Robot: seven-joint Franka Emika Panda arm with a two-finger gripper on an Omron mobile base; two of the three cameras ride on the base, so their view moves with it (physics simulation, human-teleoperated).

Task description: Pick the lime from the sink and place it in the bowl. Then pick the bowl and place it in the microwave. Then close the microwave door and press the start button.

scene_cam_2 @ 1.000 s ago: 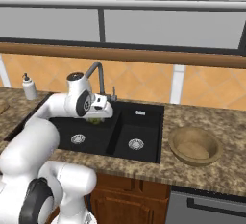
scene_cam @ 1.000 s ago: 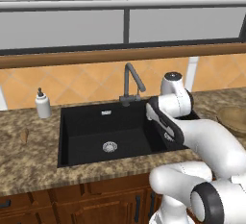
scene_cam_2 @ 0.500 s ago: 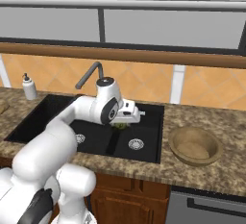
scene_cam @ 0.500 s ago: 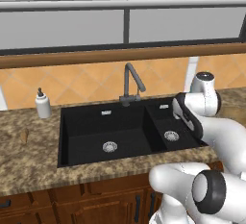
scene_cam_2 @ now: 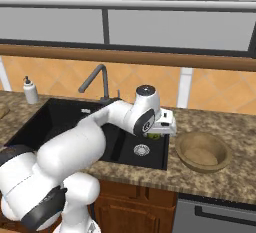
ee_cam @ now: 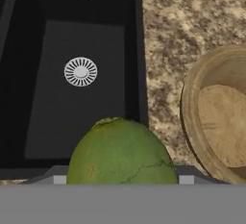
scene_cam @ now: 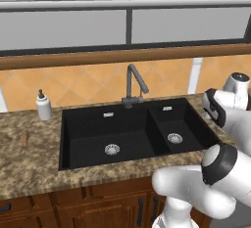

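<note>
My gripper (scene_cam_2: 159, 131) is shut on the lime (scene_cam_2: 154, 136), a yellow-green fruit that bulges large at the bottom of the hand view (ee_cam: 122, 153). It hangs above the right rim of the black double sink (scene_cam_2: 60, 122), over the small right basin (ee_cam: 81, 88) with its silver drain. The tan wooden bowl (scene_cam_2: 202, 151) stands empty on the granite counter just right of the sink, close beside the lime (ee_cam: 218, 117). In the left base view the sink (scene_cam: 127, 134) lies empty, with the hand at its right end. The microwave is out of view.
A grey curved faucet (scene_cam: 135, 82) rises behind the sink divider. A white soap dispenser (scene_cam: 43, 107) stands on the counter at the far left. Speckled granite counter (scene_cam_2: 225, 177) surrounds the bowl. Brown cabinet doors (scene_cam: 98, 207) run below the counter's front edge.
The arm has swung to the right with the lime in its grip, from over the middle of the sink to the sink's right rim beside the bowl.
</note>
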